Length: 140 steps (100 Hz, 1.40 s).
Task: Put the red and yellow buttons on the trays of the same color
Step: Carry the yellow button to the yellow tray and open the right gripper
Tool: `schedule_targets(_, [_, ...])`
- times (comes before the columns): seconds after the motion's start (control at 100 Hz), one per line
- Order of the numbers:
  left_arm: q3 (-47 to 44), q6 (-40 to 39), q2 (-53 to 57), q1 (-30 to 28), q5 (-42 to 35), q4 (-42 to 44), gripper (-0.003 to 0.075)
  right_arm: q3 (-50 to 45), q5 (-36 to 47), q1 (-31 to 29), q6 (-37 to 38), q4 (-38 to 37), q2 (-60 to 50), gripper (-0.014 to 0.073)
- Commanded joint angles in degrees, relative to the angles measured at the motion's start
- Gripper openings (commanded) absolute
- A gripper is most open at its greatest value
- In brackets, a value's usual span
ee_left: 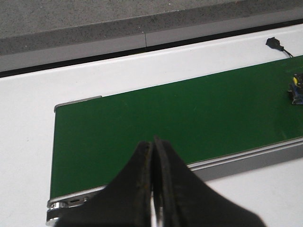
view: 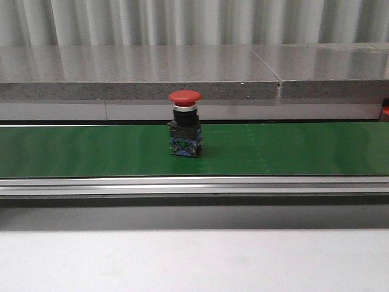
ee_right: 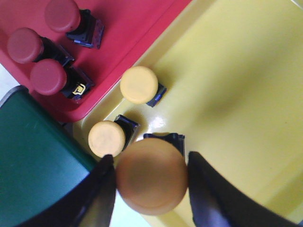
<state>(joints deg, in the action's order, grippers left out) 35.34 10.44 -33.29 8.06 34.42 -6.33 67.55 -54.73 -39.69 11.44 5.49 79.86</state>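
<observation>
Between the fingers of my right gripper (ee_right: 150,177) sits a yellow button (ee_right: 151,176), its cap filling the gap, held low over the yellow tray (ee_right: 236,94); whether its base already rests on the tray floor I cannot tell, so I judge this drop nearly done but not released; just beyond it two more yellow buttons (ee_right: 138,85) stand sorted on that tray, and past them three red buttons (ee_right: 48,77) stand on the red tray (ee_right: 137,28) touching it; my left gripper (ee_left: 152,189) is pinched closed and empty above the near end of the green belt (ee_left: 165,118); farthest off, one red button (view: 185,124) stands upright mid-belt, unsorted.
</observation>
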Motion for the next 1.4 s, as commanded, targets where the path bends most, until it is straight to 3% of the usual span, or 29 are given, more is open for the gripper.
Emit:
schedule_targets(0.0, [1.54,-0.02,0.00,0.34,-3.84,-0.49,-0.0020,1.38,3.47,-0.43,0.15,-0.07,0.21,0.0140])
schedule_targets(0.49, [1.54,-0.02,0.00,0.34,-3.84,-0.49,-0.0020,-2.67,8.60,-0.43,0.73,-0.20,5.70,0.0140])
schedule_targets(0.87, [1.54,-0.02,0.00,0.34,-3.84,-0.49,-0.0020,-11.79,22.25,-0.43,0.98,-0.20,5.70,0.0140])
schedule_targets(1.39, [1.54,-0.02,0.00,0.34,-3.84,-0.49,-0.0020,-11.78,23.53,-0.43,1.14,0.96,8.79,0.0141])
